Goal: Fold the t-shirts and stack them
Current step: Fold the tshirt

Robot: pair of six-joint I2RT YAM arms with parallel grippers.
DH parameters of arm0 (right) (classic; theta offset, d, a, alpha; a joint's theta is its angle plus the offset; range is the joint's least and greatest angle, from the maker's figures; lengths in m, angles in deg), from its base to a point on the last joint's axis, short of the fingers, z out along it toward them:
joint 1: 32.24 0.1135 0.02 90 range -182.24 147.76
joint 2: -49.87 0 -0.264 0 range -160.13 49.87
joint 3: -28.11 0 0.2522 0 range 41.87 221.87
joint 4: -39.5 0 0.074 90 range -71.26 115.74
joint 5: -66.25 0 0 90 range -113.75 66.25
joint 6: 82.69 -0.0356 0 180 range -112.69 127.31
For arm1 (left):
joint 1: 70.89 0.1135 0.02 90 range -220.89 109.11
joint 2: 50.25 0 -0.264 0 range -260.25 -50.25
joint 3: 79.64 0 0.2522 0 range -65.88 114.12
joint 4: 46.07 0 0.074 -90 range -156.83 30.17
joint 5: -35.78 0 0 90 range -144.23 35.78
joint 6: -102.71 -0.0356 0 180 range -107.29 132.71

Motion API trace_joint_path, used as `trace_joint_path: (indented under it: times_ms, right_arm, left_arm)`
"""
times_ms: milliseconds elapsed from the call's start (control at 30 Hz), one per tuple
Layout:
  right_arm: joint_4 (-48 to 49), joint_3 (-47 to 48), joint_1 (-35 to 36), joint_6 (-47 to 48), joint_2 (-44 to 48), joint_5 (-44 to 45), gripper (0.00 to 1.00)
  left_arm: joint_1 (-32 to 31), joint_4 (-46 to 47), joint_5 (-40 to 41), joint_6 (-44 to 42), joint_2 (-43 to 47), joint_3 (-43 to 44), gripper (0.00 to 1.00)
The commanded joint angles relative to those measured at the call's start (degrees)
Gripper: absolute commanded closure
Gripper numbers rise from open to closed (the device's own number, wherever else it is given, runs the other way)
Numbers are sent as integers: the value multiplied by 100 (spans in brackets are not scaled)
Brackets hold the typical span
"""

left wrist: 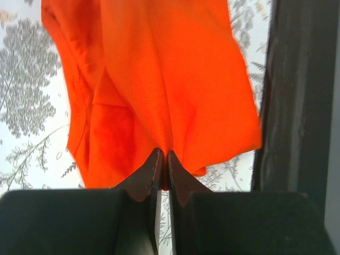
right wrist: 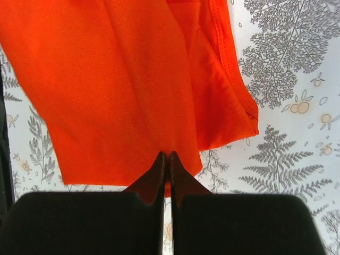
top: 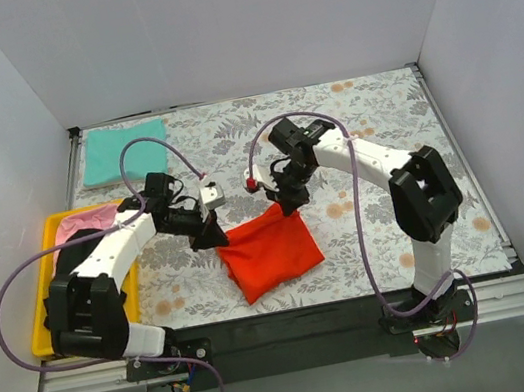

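**Asker:** Where was the shirt, and what step did the picture seem to show?

**Describer:** The orange-red t-shirt (top: 271,255) sat near the front middle of the grey floral cloth (top: 380,114). Its near part rested on that cloth and its far edge was raised off it. The left gripper (top: 210,234) held the far-left corner and the right gripper (top: 289,203) held the far-right corner. It looked like a fold under way.

**Asker:** How would that fold best be done?

**Describer:** Probably by moving both corners together and level. The edge between them should stay taut so it lands square on the part lying below. Letting go would be wise only once the cloth lay flat, since slack in the middle would likely leave a wrinkle.

**Asker:** And the jaws?

**Describer:** In each wrist view the two dark fingers were pressed nearly together, with a thin pinch of orange cloth between their tips. They touched nothing else.

**Asker:** Were other shirts visible?

**Describer:** A teal t-shirt (top: 122,152) lay folded at the far-left corner. A pink t-shirt (top: 84,225) and something black lay in the yellow tray (top: 47,330) on the left.
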Motion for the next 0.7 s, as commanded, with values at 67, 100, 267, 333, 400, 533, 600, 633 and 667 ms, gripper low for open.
trace_joint_path:
  times_ms: [67,100,267,333,400,533,600,633,667]
  right_arm:
    - [36,507,-89,-120,-727,-173,99]
    - [36,551,-89,-191,-833,-173,99]
    - [1,367,-89,-831,-1098,-278,99]
    - [27,-70,-89,-982,-827,-498,99]
    - [28,-335,-80,-1236,-589,-629,99]
    - [-8,-627,-80,-1702,87,-876,98]
    - [-86,-548,-80,-1913,264,-1068,81]
    - [-148,-487,-89,-1966,404,-1131,67]
    - [-148,-373,-106,-2028,458,-1236,64]
  left_arm:
    - [143,1032,409,385,-466,-219,100]
    - [152,1129,453,411,-572,-201,100]
    - [152,1244,708,570,-1222,18,100]
    - [152,1244,735,578,-1329,97,100]
    - [152,1200,682,509,-1338,98,99]
    - [143,788,252,80,-1041,98,89]
    - [152,376,-81,-194,-838,80,75]
    - [143,322,-161,-195,-576,63,59]
    - [143,269,-214,-195,-443,28,55]
